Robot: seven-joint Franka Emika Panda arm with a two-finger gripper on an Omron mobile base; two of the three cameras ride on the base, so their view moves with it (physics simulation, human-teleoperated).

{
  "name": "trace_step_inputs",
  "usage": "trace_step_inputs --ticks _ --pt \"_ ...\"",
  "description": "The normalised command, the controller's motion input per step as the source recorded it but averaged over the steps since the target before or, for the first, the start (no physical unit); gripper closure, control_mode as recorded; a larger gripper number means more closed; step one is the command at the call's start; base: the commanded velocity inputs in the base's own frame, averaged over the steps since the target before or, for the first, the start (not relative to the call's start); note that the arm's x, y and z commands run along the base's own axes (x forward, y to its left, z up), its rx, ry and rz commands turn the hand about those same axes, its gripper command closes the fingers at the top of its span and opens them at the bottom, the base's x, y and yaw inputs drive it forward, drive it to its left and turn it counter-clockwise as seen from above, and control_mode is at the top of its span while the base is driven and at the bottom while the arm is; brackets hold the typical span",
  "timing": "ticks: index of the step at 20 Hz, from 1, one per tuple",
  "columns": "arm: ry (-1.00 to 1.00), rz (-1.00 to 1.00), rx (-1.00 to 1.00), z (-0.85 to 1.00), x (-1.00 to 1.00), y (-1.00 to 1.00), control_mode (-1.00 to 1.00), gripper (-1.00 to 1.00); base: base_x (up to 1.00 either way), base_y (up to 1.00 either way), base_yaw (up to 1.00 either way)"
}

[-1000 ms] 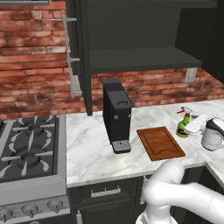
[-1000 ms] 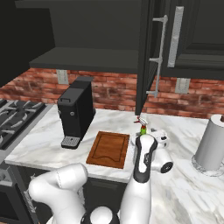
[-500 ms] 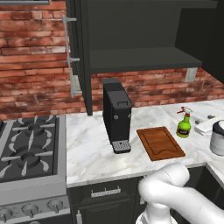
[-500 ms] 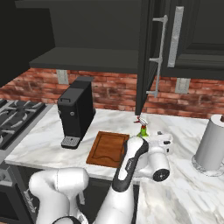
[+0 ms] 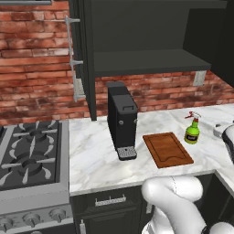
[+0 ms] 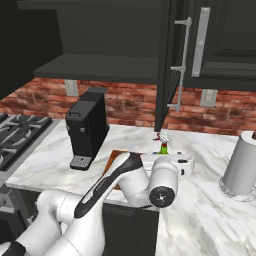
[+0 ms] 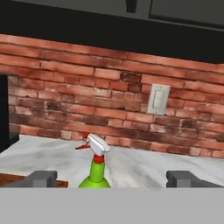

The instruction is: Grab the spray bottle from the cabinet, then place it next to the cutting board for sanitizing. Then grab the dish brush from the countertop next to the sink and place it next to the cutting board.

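Spray bottle [image 5: 192, 131] upright beside cutting board [image 5: 167, 149] — claw [image 7: 109, 178] open

End effector [image 7: 111, 178] pulled back off spray bottle [image 5: 192, 131].

Bottle [image 5: 192, 131] standing upright on tabletop [image 5: 91, 157], just right of board [image 5: 167, 149], apart from it. Coffee machine [image 5: 121, 119] sitting left of board, stove [image 5: 28, 167] lying farther left. Cabinet [image 5: 146, 41] hanging above, shelf over machine. Paper roll [image 6: 242, 166] standing far right. Brick wall [image 7: 109, 100] running behind.
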Motion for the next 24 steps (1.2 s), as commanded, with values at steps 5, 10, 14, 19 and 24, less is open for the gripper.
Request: trace_step_inputs --ticks 5,10,14,19,24 --pt "0.13 -0.07 0.0 0.63 -0.96 0.33 -1.0 -1.0 0.0 0.0 0.0" --pt "0.07 -0.06 0.0 0.46 -0.89 0.6 -1.0 -1.0 0.0 0.0 0.0" --pt "0.0 -0.01 0.0 0.88 -0.63 0.74 -1.0 -1.0 0.0 0.0 0.0" --pt "0.0 0.0 -0.02 1.0 -0.36 0.79 -1.0 -1.0 0.0 0.0 0.0" --pt "0.16 0.0 -0.01 0.76 -0.01 0.84 -1.0 -1.0 0.0 0.0 0.0"
